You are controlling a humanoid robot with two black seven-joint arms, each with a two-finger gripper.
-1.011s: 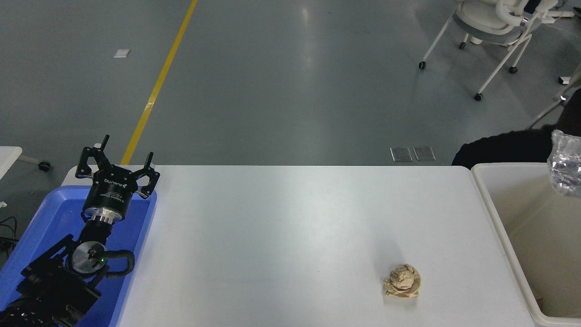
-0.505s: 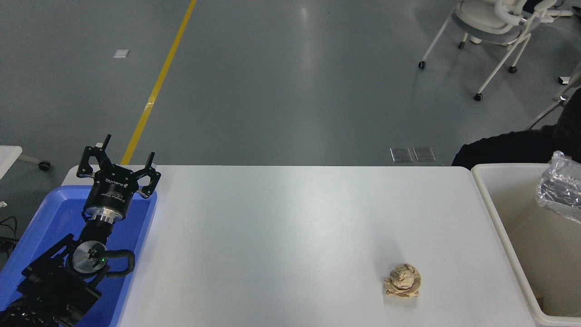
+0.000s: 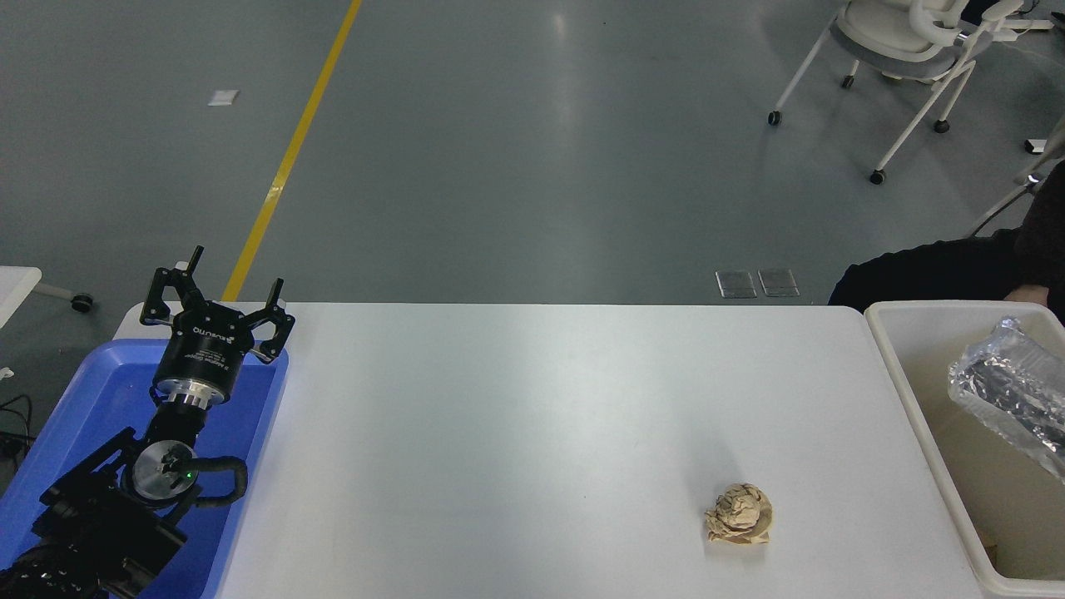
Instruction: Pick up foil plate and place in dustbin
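Observation:
The foil plate (image 3: 1008, 398), shiny and wrinkled, is tilted inside the off-white dustbin (image 3: 913, 416) at the right edge, partly cut off by the picture's edge. No gripper shows on it. My left gripper (image 3: 215, 293) is open and empty, parked over the blue tray at the lower left. My right arm and gripper are out of view.
A shallow blue tray (image 3: 100, 391) lies under the left arm. A small brown paper ball (image 3: 739, 515) lies on the white table (image 3: 516, 433) near the front right. A person in dark clothes (image 3: 940, 270) sits behind the bin. A wheeled chair (image 3: 907, 50) stands far back.
The foil plate has dropped lower and leftward into the dustbin and tilted flatter. The left arm has not moved.

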